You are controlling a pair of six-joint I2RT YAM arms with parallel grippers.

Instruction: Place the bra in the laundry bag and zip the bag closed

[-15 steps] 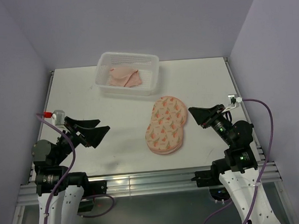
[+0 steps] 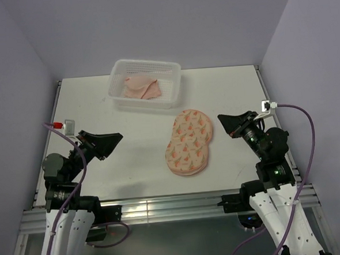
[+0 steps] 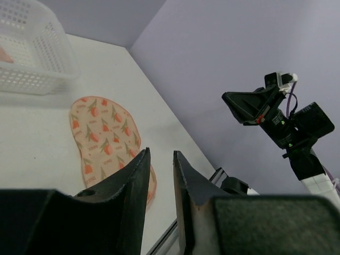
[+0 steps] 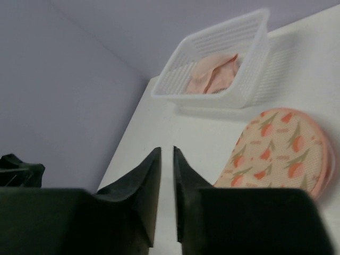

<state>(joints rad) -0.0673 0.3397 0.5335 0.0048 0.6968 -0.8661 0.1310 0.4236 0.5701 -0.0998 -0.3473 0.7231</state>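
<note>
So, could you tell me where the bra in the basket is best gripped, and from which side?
Probably the raised fold near the middle of the bra, coming straight down from above: it lies crumpled inside the white mesh basket, whose walls block a sideways approach.

The white worktop carries two things directly. A white mesh basket stands toward the far edge, a little left of the middle. The peanut-shaped laundry bag, peach with an orange print, lies flat nearer the front edge and slightly right of the middle, close to the basket.
</note>
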